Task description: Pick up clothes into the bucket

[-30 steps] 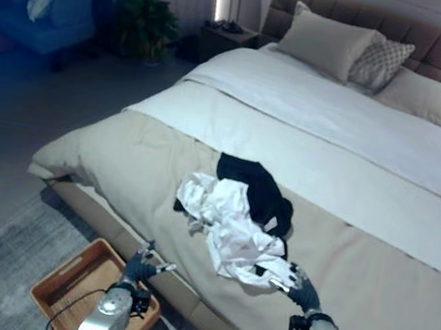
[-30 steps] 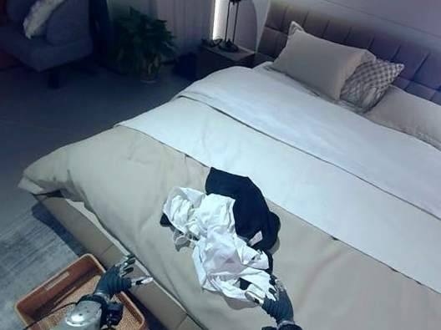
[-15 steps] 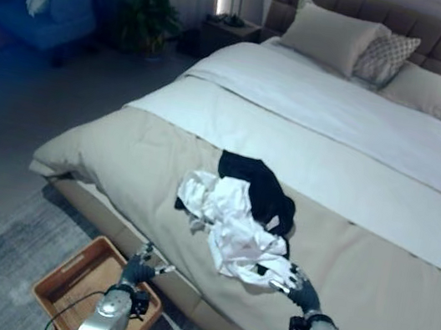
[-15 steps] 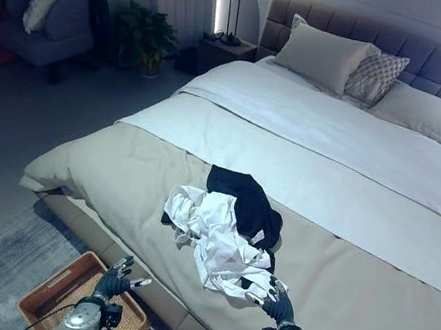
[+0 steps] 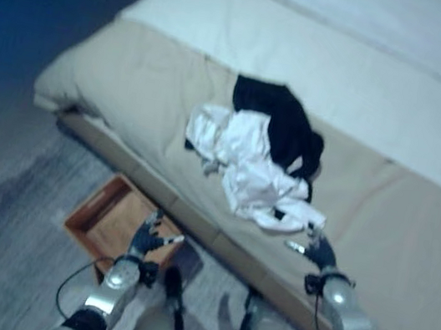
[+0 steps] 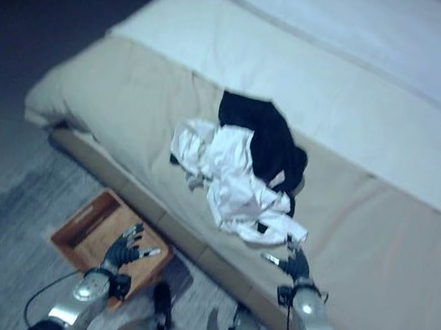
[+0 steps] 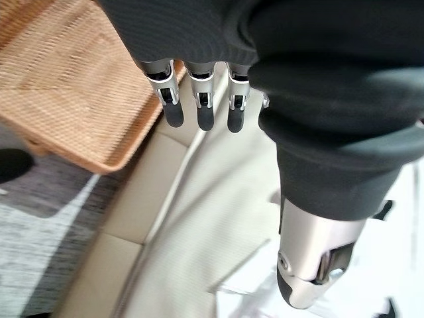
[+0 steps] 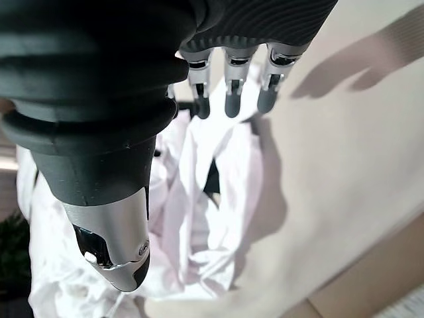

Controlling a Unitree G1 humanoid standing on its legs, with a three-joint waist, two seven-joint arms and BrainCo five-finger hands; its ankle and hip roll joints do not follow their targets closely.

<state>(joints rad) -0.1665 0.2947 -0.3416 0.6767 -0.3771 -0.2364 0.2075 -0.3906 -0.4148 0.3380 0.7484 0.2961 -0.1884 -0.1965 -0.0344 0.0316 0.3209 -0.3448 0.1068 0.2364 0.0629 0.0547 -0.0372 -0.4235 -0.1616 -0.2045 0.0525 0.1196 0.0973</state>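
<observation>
- While the crumpled white garment (image 5: 249, 168) lies heaped at the middle of the left eye view, on the beige bed cover (image 5: 413, 231) with a black garment (image 5: 282, 125) tucked against its upper right, the right hand (image 5: 318, 251) sits just below the heap's lower right tip, fingers spread and holding nothing. The left hand (image 5: 146, 237), at lower left, is equally loose and empty, over the near edge of the shallow woven wicker basket (image 5: 97, 221) on the grey rug (image 5: 9, 265).
- From the right eye view, the white garment's long axis runs from upper left to lower right, its tail (image 6: 282, 226) ending just above the right hand (image 6: 293, 264); the left hand (image 6: 123, 249) stands well apart from the clothes, beside the basket (image 6: 84, 223).
- Along the left wrist view, straight fingers (image 7: 199, 99) point past the basket's rim (image 7: 99, 156) toward the bed's side.
- Along the right wrist view, relaxed fingers (image 8: 232, 89) hang just over white cloth (image 8: 218, 199), without closing on it.
- Judged from this, the right hand is the nearer one: the cloth lies straight ahead of its fingertips, so a short reach forward should take the tail.
</observation>
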